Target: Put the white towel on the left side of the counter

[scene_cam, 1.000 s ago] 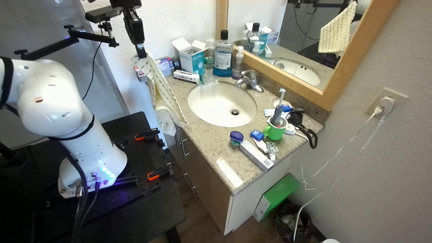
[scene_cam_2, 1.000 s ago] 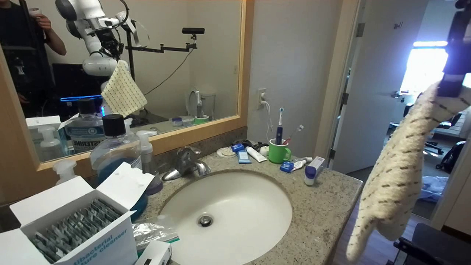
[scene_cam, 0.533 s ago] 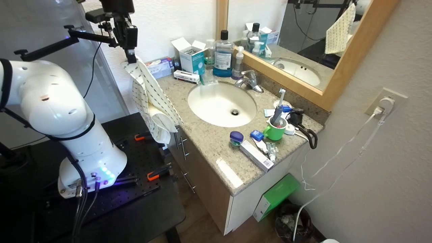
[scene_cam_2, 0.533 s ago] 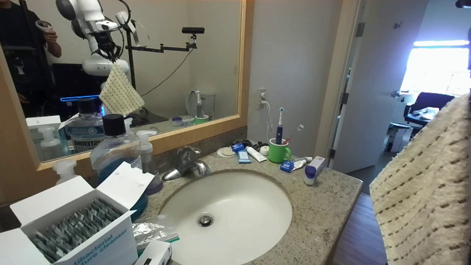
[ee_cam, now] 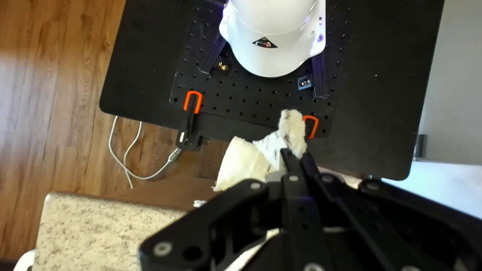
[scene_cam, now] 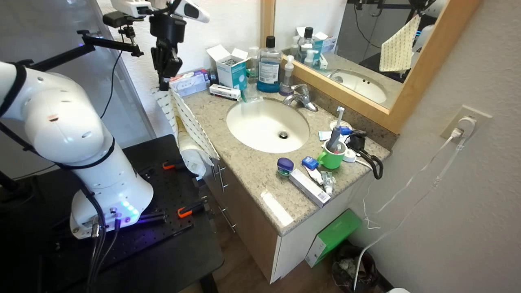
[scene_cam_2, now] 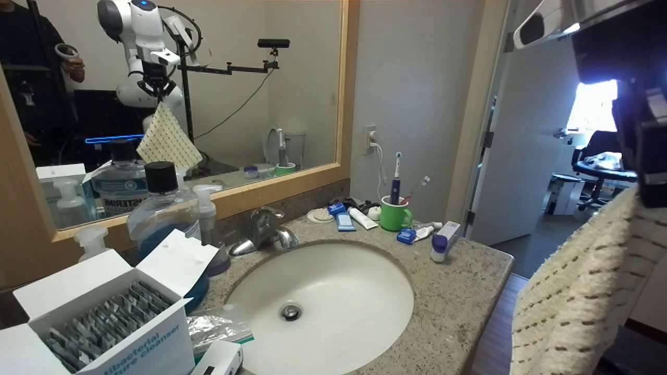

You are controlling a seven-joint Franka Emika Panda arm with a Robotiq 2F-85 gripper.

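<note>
1. The black gripper has its slim fingers pinched right together, with a bunched bit of the white towel caught between the tips.
2. The towel is limp, cream-toned cloth, fuzzy on the surface and marked with rows of short dark dashes; in the mirror, framed in smooth pale wood, it hangs kite-shaped.
3. It drops in slanting folds at the edge of the counter, near the black table; whether cloth and stone touch, I cannot tell.
4. The counter is beige, finely speckled stone around a glossy oval sink with a round metal drain and a curved chrome faucet.
5. Near the faucet stand a clear bottle of blue liquid and a cardboard box, flaps raised, filled with thin packets.
6. Across the sink, a rounded green mug holds a tilted toothbrush; near it lies a long, slim carton.
7. The robot's glossy white base sits on a plate dotted with round holes.
</note>
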